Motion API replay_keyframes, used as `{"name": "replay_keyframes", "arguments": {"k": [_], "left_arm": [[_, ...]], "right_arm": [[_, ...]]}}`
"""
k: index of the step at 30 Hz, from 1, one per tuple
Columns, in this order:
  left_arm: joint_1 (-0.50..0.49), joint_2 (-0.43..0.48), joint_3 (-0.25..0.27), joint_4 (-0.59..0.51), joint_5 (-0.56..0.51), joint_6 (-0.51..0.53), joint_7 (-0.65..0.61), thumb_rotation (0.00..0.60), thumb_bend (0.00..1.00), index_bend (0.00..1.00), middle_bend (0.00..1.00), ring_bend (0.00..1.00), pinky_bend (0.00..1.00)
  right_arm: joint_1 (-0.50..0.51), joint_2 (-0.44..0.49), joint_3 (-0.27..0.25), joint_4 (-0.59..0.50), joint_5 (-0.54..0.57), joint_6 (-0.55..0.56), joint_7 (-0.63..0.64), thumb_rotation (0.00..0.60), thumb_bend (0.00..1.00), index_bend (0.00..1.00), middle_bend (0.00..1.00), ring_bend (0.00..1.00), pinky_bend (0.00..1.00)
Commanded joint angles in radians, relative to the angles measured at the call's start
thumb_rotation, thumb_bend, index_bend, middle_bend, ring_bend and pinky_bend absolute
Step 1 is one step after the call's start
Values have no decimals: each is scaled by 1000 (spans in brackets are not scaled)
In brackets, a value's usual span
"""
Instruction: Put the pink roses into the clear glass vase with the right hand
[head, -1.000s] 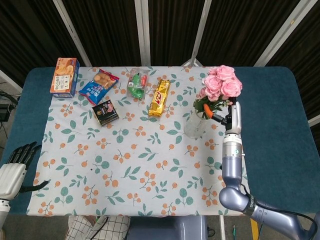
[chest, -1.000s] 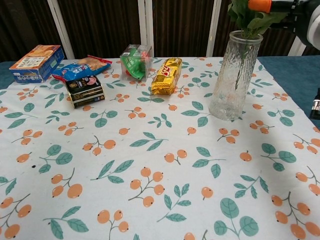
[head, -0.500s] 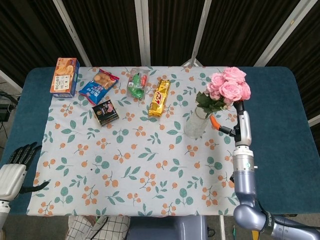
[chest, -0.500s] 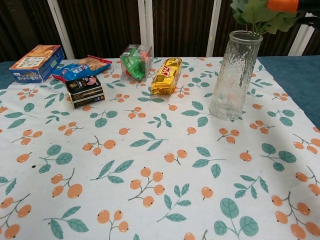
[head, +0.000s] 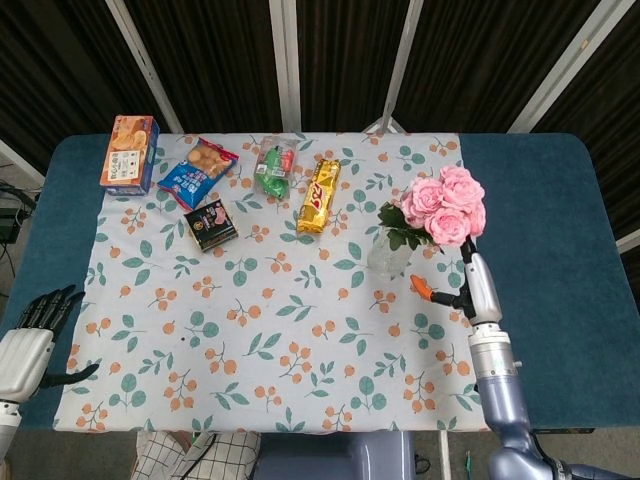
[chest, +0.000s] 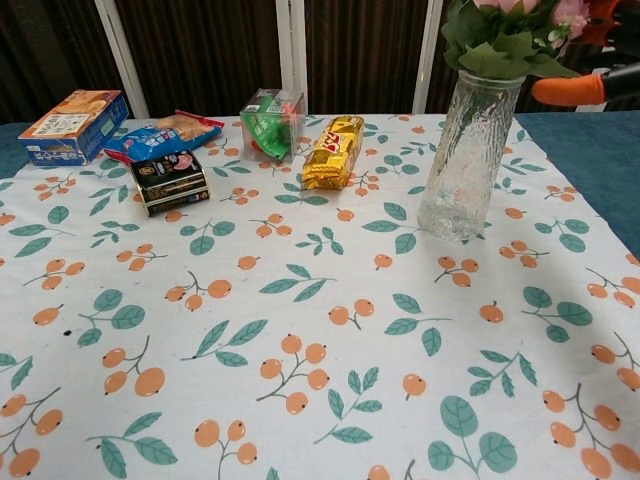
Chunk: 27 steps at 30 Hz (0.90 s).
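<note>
Pink roses (head: 443, 209) with green leaves stand in the clear ribbed glass vase (head: 390, 251) at right of centre on the counter's leaf-and-berry printed cloth (head: 270, 330). The right hand (head: 462, 285), orange-tipped fingers (chest: 568, 89) spread, hangs released just right of the vase, grasping nothing. The left hand (head: 30, 338), fingers loosely apart and empty, sits at the lower left edge.

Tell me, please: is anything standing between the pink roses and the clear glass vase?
Nothing visible does. The pink roses already sit in the mouth of the clear glass vase, and the right hand is beside it.
</note>
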Motion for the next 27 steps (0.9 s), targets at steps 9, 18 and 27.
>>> {"name": "replay_keyframes", "arguments": {"k": [9,18,27], "left_arm": [[-2,3,3,-5,1,-7,-4,600,0,0,0,0,0],[-3,5,4,-6,1,-9,-5,600,0,0,0,0,0],[-2,6,5,-5,6,-5,-2,600,0,0,0,0,0]], "right_arm": [[-30,41,-125,17,-81,6,-148,600,287,0,0,0,0],[-32,98,-201,23,-110,-12,-304,600,286,0,0,0,0],[-72,161,-294,97,-205,28,-427,600,286,0,0,0,0]]}}
